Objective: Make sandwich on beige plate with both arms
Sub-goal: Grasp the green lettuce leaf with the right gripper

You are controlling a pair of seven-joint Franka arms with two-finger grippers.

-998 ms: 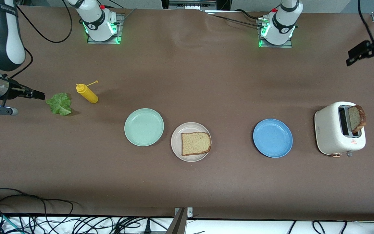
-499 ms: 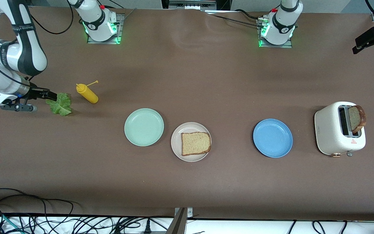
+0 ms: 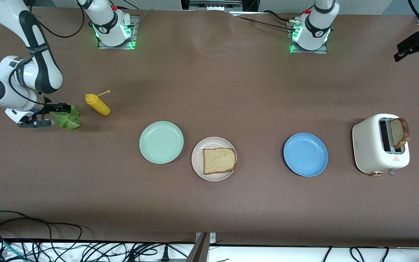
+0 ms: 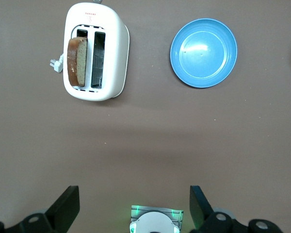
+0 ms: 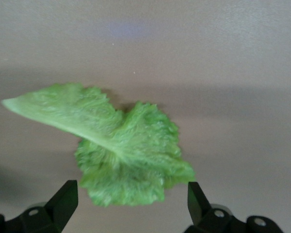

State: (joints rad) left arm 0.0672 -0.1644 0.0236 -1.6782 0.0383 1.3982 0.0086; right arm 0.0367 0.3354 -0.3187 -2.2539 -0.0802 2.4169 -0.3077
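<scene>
A ruffled green lettuce leaf (image 3: 68, 119) (image 5: 121, 150) lies on the table at the right arm's end. My right gripper (image 3: 63, 111) (image 5: 131, 201) hangs open just over the leaf's edge, a finger on either side of it, with nothing held. One brown bread slice (image 3: 219, 160) lies flat on the beige plate (image 3: 198, 163). Another bread slice (image 3: 399, 133) (image 4: 76, 60) stands upright in one slot of the white toaster (image 3: 371, 145) (image 4: 111, 53). My left gripper (image 3: 412, 57) (image 4: 134, 206) is open and empty, high over the left arm's end of the table.
A yellow squeeze bottle (image 3: 98, 104) lies beside the lettuce. A mint-green plate (image 3: 161, 142) sits next to the beige plate, toward the right arm's end. A blue plate (image 3: 305, 154) (image 4: 203, 52) lies between the beige plate and the toaster. Cables hang along the table's near edge.
My right arm has swung in toward the lettuce, bringing its open gripper from beside the leaf to over its edge. The left gripper drew up and outward a little, then stayed.
</scene>
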